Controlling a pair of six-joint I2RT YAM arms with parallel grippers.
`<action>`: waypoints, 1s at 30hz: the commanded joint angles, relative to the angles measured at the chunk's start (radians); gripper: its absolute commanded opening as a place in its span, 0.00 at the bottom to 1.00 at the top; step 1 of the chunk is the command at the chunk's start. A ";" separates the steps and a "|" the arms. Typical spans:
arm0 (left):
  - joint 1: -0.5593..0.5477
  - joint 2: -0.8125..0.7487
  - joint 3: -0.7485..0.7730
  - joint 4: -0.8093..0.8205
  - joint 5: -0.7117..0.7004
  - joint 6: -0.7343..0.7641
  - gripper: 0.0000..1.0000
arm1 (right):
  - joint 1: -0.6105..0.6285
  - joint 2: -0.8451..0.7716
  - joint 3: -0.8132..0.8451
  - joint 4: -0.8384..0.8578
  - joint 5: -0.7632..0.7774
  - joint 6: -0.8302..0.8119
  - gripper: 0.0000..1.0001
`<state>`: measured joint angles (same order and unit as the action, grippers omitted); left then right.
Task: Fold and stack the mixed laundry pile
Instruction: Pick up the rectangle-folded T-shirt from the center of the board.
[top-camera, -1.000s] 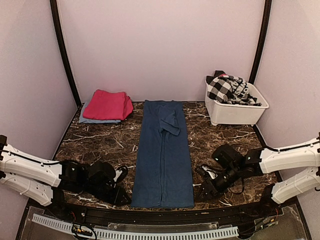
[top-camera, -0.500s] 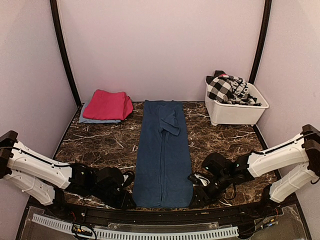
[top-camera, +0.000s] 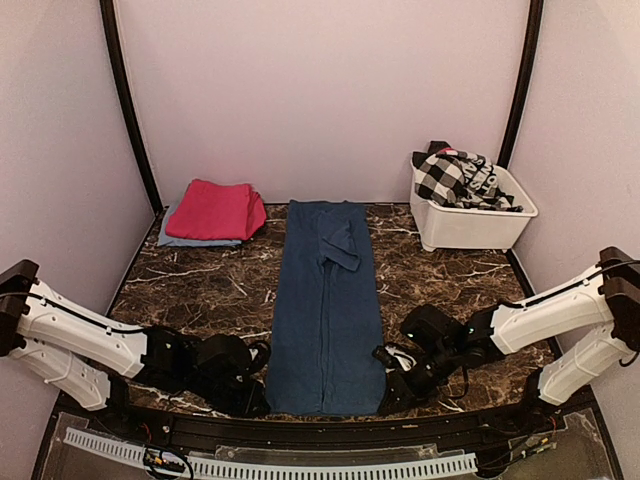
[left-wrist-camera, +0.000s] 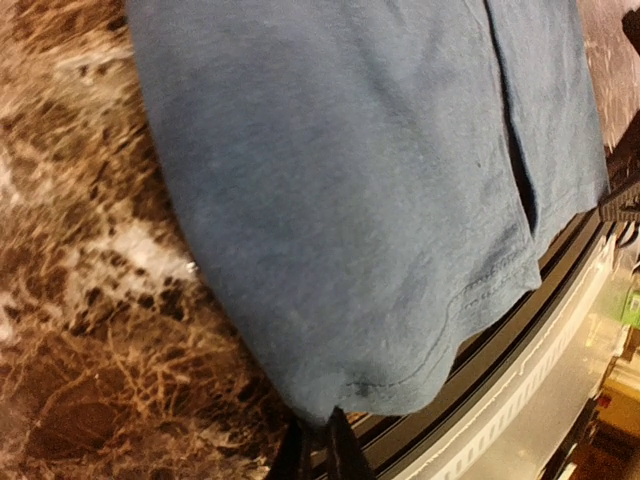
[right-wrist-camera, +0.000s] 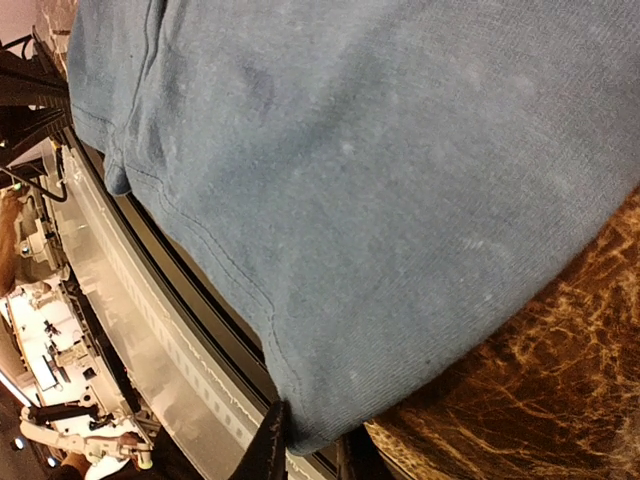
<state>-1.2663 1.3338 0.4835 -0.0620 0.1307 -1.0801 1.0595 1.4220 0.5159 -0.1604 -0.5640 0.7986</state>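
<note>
Lab robot booth, plain lilac walls (top-camera: 320, 90), marble-print tabletop (top-camera: 200, 285), cluttered equipment bench (right-wrist-camera: 35, 340) beyond

The left gripper (top-camera: 256, 398) is hanging low over the marble table (top-camera: 200, 285), its tip meeting the near left corner of the navy-blue garment (top-camera: 325, 320). The right gripper (top-camera: 386, 392) is sitting the same way at the near right corner. The garment, folded into a long strip, is lying between the two grippers and stretching away from them. Far beyond the left gripper, a magenta-pink cloth (top-camera: 218, 210) is resting folded on a light-blue piece (top-camera: 185, 240). Far beyond the right gripper, a white plastic tub (top-camera: 470, 225) is holding a black-and-white checked garment (top-camera: 455, 178).
</note>
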 joint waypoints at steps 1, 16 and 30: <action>-0.005 -0.058 -0.015 -0.052 -0.022 0.002 0.01 | 0.011 -0.001 0.027 0.004 0.006 -0.017 0.06; -0.077 -0.091 0.067 -0.093 -0.029 0.107 0.00 | 0.145 -0.087 0.087 -0.107 0.100 0.024 0.00; 0.151 -0.046 0.216 -0.138 -0.036 0.324 0.00 | -0.015 -0.039 0.304 -0.267 0.238 -0.204 0.00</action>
<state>-1.1488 1.2533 0.6472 -0.1780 0.1101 -0.8429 1.0817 1.3563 0.7593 -0.3927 -0.3710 0.6815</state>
